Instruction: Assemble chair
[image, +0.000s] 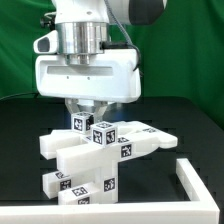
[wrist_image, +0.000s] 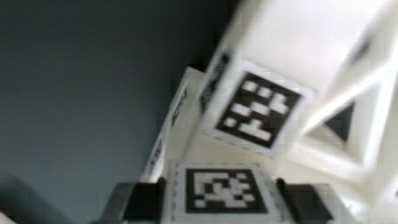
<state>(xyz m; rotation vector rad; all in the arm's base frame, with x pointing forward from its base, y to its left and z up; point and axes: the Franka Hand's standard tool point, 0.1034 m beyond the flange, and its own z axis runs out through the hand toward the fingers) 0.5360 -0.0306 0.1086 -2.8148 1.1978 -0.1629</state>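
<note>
The chair (image: 100, 150) is a cluster of white matte tagged pieces standing joined on the black table in the middle of the exterior view. My gripper (image: 90, 112) comes straight down onto its top. In the wrist view a narrow white chair piece (wrist_image: 222, 188) with a square tag sits between the two dark fingers (wrist_image: 143, 200), which press against both of its sides. Beyond it a second tagged face (wrist_image: 258, 108) of the chair slopes away. My gripper (wrist_image: 222, 204) is shut on that tagged piece.
A raised white rail (image: 192, 180) runs along the table's front at the exterior view's right. A green curtain (image: 20, 50) hangs behind. The chair's lower blocks (image: 80, 186) jut toward the exterior view's left.
</note>
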